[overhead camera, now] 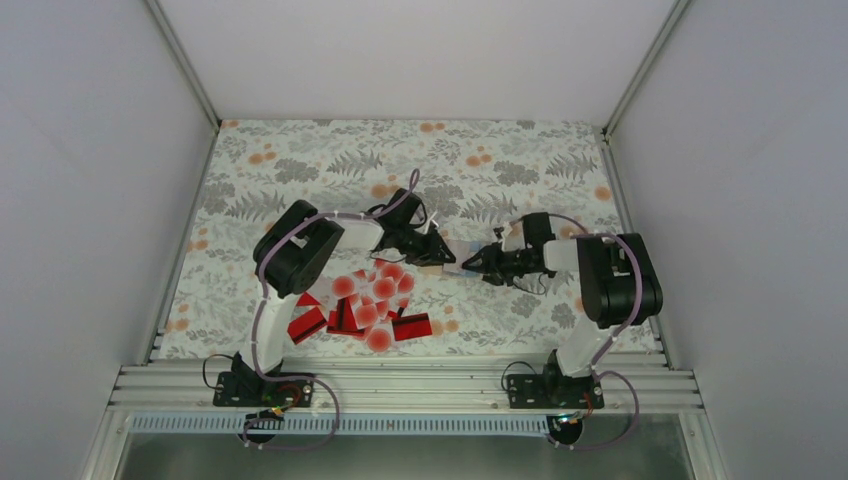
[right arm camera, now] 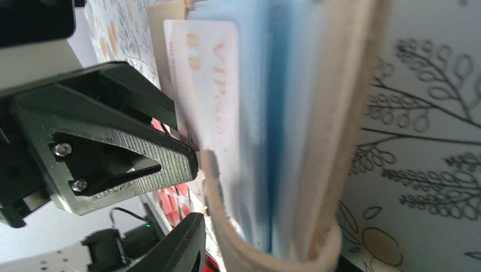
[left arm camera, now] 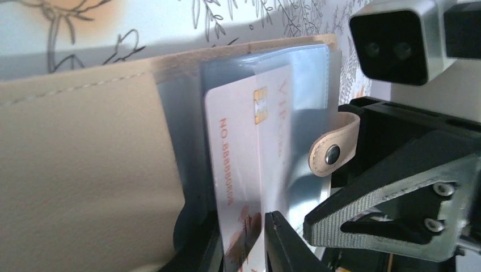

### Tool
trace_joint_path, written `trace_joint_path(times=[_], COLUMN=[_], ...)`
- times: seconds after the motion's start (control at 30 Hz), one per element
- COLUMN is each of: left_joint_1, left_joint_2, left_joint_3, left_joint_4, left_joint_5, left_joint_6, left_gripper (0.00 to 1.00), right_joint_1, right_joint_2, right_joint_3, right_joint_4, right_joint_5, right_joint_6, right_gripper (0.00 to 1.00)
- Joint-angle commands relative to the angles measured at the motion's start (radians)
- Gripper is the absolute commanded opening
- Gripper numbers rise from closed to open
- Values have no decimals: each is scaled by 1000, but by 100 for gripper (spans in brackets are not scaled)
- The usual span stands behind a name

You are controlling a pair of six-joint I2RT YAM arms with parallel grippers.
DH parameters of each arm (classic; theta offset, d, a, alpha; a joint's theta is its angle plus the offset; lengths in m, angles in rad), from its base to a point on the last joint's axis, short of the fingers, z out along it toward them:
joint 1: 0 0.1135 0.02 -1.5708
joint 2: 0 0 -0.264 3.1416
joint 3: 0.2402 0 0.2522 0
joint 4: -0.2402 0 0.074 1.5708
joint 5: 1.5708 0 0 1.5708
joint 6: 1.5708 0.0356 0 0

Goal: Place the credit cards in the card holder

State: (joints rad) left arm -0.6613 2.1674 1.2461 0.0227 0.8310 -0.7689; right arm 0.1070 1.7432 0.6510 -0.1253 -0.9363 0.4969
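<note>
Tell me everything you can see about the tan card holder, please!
The card holder is a tan, leather-looking folding wallet with a stitched edge, clear blue-grey plastic sleeves and a strap with a metal snap. Its strap side is between the open fingers of the right pincer. A white VIP card sits partly in one sleeve, the left pincer at that card's end.

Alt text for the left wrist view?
A white VIP card with a gold chip sits partly inside a clear sleeve of the open tan card holder, its lower end between the fingers of the left tool. The right tool faces it from the right, behind the snap strap.
</note>
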Motion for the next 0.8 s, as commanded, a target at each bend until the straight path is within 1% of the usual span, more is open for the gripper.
trace_joint_path(times=[0.0, 0.1, 0.23, 0.3, 0.43, 0.57, 0.67, 0.77], left_joint_1=[-7, -8, -7, -7, -7, -8, -13, -17], left_joint_2=[11, 6, -3, -3, -4, -4, 1, 4], left_joint_3=[16, 41, 91, 111, 150, 191, 223, 249], left_joint_4=[-115, -152, -255, -289, -378, -448, -497, -541], left_joint_5=[-51, -75, -125, -142, -183, -231, -268, -309], left_joint_6=[80, 105, 158, 180, 231, 277, 309, 334], left_gripper=[23, 30, 38, 42, 53, 61, 64, 67], right_joint_1=[5, 4, 3, 3, 4, 5, 7, 10], right_joint_2=[10, -36, -89, -118, -140, -129, -113, -104], right_joint_3=[1, 16, 48, 67, 106, 121, 121, 121], right_joint_4=[-235, -292, -360, -393, -429, -408, -376, -340], right_joint_5=[329, 383, 461, 492, 520, 493, 442, 393], right_joint_6=[-44, -49, -44, -43, -45, -42, -32, -17], right_gripper=[39, 42, 45, 45, 43, 38, 34, 32])
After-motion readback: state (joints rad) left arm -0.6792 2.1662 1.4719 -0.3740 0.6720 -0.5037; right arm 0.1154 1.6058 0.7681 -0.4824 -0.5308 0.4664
